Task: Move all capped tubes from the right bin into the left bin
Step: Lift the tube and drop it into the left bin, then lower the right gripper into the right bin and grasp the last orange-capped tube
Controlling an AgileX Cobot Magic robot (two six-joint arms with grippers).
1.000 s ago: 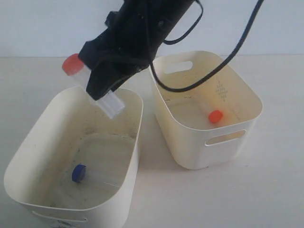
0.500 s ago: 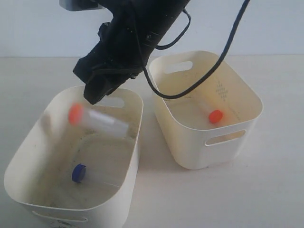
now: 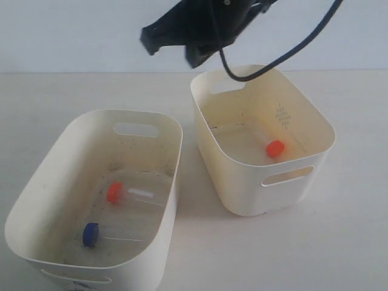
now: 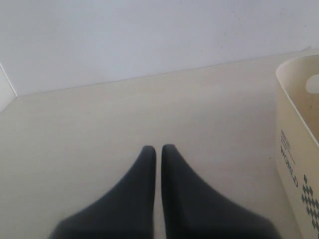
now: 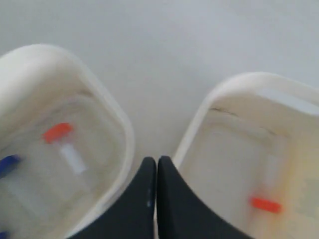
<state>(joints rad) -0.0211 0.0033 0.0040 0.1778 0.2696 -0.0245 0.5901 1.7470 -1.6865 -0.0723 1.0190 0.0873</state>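
The left bin (image 3: 36,200) holds three capped tubes lying flat: one with an orange-red cap (image 3: 115,192) and two with blue caps (image 3: 90,234). A single orange-red capped tube (image 3: 274,148) lies in the right bin (image 3: 315,121). My right gripper (image 5: 157,161) is shut and empty, high above the gap between the two bins; its arm (image 3: 200,24) shows at the top of the exterior view. In the right wrist view I see the left bin's orange-red cap (image 5: 57,132) and the right bin's orange-red cap (image 5: 265,204). My left gripper (image 4: 158,149) is shut over bare table.
In the left wrist view a bin wall (image 4: 294,154) with printed lettering stands close beside the left gripper. A black cable (image 3: 291,51) hangs from the right arm over the right bin's back rim. The cream table (image 3: 339,242) surrounds both bins.
The right gripper let go of the orange-red capped tube, which dropped into the left bin beside a blue-capped one. The gripper then rose and swung right, toward the right bin.
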